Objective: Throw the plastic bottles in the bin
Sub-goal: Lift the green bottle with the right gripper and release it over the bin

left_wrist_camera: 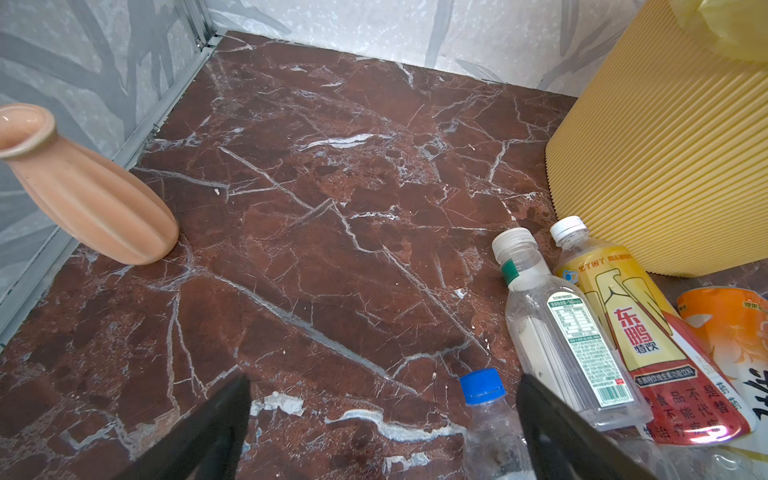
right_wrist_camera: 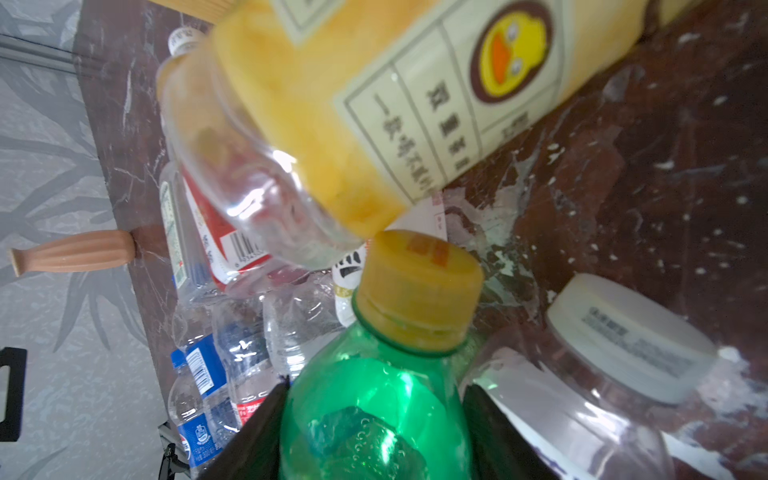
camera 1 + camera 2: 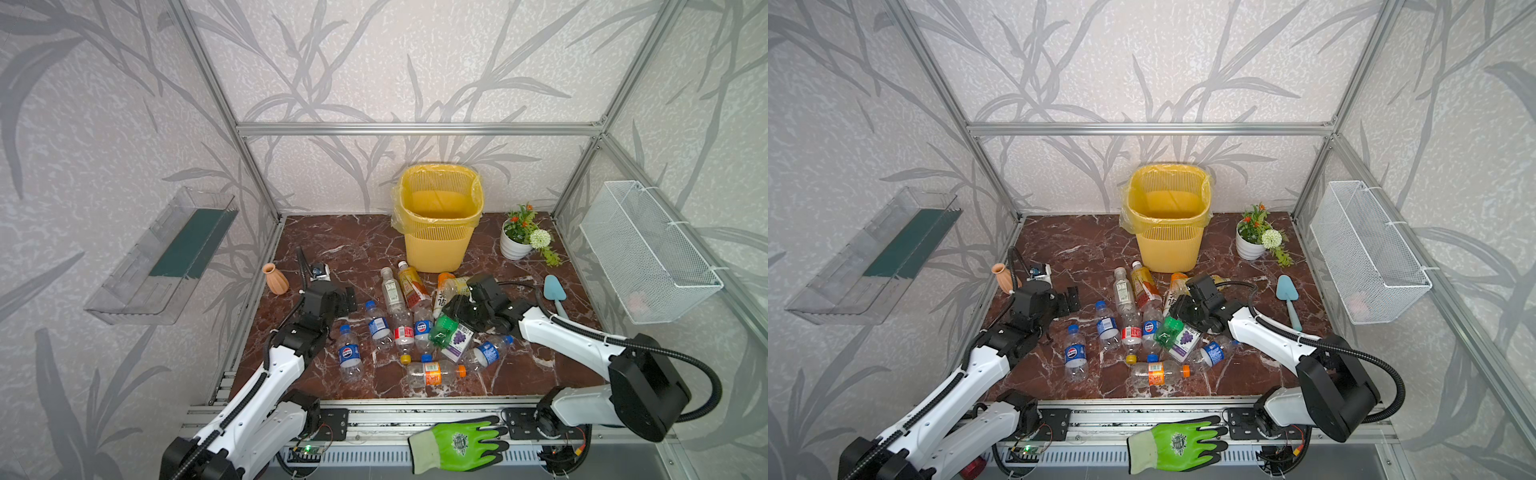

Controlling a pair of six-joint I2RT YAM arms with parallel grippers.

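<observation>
Both fingers of the right gripper (image 2: 374, 390) lie against the sides of the green bottle (image 2: 365, 432), just below its shoulder. We read this as a grip, though we cannot judge how firm it is. The bottle's yellow cap (image 2: 415, 286) points away from the wrist.

The left gripper (image 1: 384, 380) stands wide open and holds nothing. A blue-capped bottle (image 1: 484, 386) lies on the marble table (image 1: 332, 187) under its span.

Surroundings: the green bottle sits in a heap of roughly a dozen plastic bottles (image 3: 399, 328) lying at the middle of the table. A purple-labelled bottle (image 3: 459, 338) lies right beside it. A duck-labelled yellow bottle (image 2: 374, 104) lies just past its cap. The bin (image 3: 438, 241) stands upright at the back wall, beyond the heap. We see no bottle inside it in either top view.

Risks, as we judge them:
- The green wall is smooth and curves inward where the fingers sit. A light squeeze could let the bottle slide or swing cap-down on lifting.
- The neighbours are so close that raising the bottle may drag or roll them. Some could roll toward the table edge or out of easy reach.
- The bin is tall and light-looking, with a loose liner (image 3: 399, 208) over its rim. A low carry could strike the rim, snag the liner or tip the bin.
- A release made too early would drop the bottle in front of the bin.
</observation>
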